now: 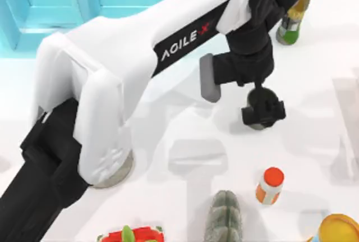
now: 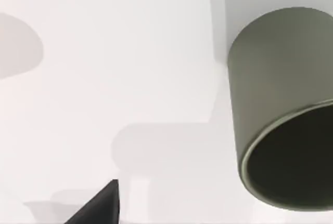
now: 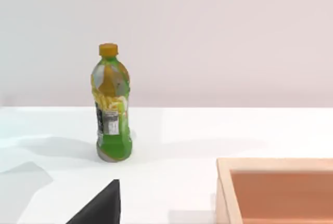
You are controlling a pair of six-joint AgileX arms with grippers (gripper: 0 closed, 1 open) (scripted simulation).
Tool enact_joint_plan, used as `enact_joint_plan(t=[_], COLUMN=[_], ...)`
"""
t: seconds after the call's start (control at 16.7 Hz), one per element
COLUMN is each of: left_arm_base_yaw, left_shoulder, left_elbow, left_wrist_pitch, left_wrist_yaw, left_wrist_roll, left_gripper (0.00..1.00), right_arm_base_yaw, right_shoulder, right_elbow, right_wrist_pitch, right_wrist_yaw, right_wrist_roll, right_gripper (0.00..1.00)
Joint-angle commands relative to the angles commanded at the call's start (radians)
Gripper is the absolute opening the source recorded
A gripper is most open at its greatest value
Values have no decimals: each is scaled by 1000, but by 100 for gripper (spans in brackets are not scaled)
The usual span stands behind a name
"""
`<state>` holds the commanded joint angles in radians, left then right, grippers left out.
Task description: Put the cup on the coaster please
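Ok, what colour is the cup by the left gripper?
Dark olive-grey, matte; the cup shows best in the left wrist view.

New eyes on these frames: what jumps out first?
The big white left arm sweeps diagonally across the top view, its left gripper hanging over the table's right half. In the left wrist view, the dark olive cup looms close, open mouth toward the camera. Brighter bits: a green juice bottle standing at the far edge, and a small orange-capped bottle near the front.
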<state>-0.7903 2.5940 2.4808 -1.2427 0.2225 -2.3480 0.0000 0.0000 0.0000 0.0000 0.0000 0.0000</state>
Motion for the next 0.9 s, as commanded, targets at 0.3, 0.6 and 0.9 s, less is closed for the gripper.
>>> enact_joint_plan(t=[0.3, 0.6, 0.9], left_arm_base_yaw=[-20, -20, -20], left_shoulder=[21, 21, 21], left_elbow=[-120, -120, -120], left_wrist_pitch=[141, 141, 141], left_wrist_yaw=[-4, -4, -4], left_wrist_roll=[-20, -20, -20], left_gripper=[100, 85, 47], right_arm_base_yaw=[0, 0, 0], right_shoulder=[0, 0, 0], right_elbow=[0, 0, 0], right_wrist_pitch=[0, 0, 0], right_wrist_yaw=[0, 0, 0], right_wrist_roll=[0, 0, 0], right_gripper=[100, 100, 100])
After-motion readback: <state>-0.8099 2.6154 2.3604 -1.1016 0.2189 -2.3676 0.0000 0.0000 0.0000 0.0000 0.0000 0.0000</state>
